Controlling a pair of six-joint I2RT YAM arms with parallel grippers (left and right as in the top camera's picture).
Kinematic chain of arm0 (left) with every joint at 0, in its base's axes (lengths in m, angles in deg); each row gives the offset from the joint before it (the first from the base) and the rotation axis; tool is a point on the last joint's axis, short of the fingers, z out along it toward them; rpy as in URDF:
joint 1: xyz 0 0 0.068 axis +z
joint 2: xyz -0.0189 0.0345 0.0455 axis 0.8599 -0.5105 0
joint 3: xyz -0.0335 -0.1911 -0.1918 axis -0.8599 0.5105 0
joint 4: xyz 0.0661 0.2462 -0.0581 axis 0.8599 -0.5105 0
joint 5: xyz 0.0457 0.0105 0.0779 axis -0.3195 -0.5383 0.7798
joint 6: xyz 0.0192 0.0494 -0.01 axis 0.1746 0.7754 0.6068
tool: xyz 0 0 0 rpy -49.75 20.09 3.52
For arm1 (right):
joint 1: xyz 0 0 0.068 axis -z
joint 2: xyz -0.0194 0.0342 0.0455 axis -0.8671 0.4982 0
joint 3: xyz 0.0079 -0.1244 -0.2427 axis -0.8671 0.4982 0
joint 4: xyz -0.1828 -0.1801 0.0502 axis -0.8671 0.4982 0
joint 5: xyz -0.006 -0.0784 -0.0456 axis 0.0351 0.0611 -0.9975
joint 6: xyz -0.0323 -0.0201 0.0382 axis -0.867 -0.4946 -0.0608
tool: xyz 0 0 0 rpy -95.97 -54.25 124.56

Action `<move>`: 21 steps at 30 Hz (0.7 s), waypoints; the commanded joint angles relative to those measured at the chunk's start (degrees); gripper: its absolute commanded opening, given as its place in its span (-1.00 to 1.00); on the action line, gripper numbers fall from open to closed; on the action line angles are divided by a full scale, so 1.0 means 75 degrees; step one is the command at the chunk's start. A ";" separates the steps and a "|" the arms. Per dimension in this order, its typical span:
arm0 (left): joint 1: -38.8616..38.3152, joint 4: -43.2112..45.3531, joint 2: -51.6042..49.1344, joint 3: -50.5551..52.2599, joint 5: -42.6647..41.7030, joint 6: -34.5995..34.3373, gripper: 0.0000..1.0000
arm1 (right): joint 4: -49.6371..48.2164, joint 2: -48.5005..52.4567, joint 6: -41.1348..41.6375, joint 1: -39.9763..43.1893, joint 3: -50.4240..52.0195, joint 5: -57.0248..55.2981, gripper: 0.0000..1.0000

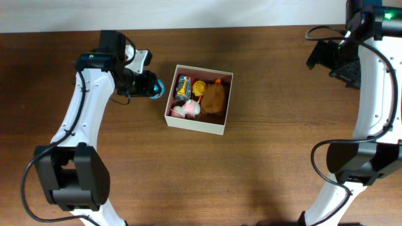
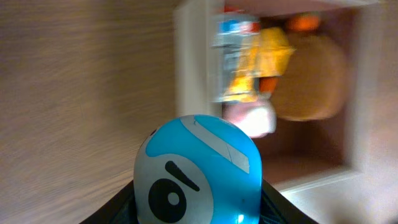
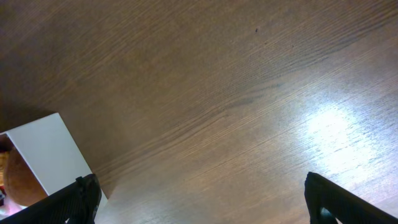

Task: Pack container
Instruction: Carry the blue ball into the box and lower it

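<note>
The left tool (image 1: pixel 152 86) gripped a blue round toy (image 2: pixel 198 171) just beside the container (image 1: pixel 195 125), which sat mid-counter (image 1: pixel 264 157) holding small toys (image 1: pixel 200 94); the right tool (image 3: pixel 208 200) stood wide open, well apart.

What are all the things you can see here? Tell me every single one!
table: one, brown wood, under everything
box: one, cream outside, pinkish-brown inside, middle of the table
plush toy: one, brown, in the box, right side
soft toy: one, pink and white, in the box, near-left corner
packet: one, blue, yellow and dark, in the box, far-left corner
round toy: one, yellow-orange, in the box, beside the packet
blue toy: one, blue and grey with a black eye, held just left of the box
arms: two, white and black, one each side
left tool: one, black, gripping the blue toy
right tool: one, black, open, far right
</note>
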 commanded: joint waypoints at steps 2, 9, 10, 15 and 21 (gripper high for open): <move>-0.0201 0.0058 -0.0067 -0.0172 -0.2261 0.0985 -0.02 | -0.0003 0.0035 0.0064 0.0006 0.0006 0.0012 0.97; -0.1064 0.0073 -0.0076 -0.0172 -0.2256 0.1705 -0.01 | -0.0003 0.0035 0.0064 0.0006 0.0006 0.0012 0.98; -0.1198 0.0096 -0.0079 -0.0172 -0.2157 0.1719 -0.01 | -0.0003 0.0035 0.0064 0.0006 0.0006 0.0012 0.97; -0.1979 0.0274 -0.0227 -0.0172 -0.0892 0.1716 0.00 | -0.0003 0.0035 0.0064 0.0006 0.0006 0.0012 0.97; -0.2626 0.0452 -0.0930 -0.0172 0.0041 0.1708 0.00 | -0.0003 0.0035 0.0064 0.0006 0.0006 0.0012 0.98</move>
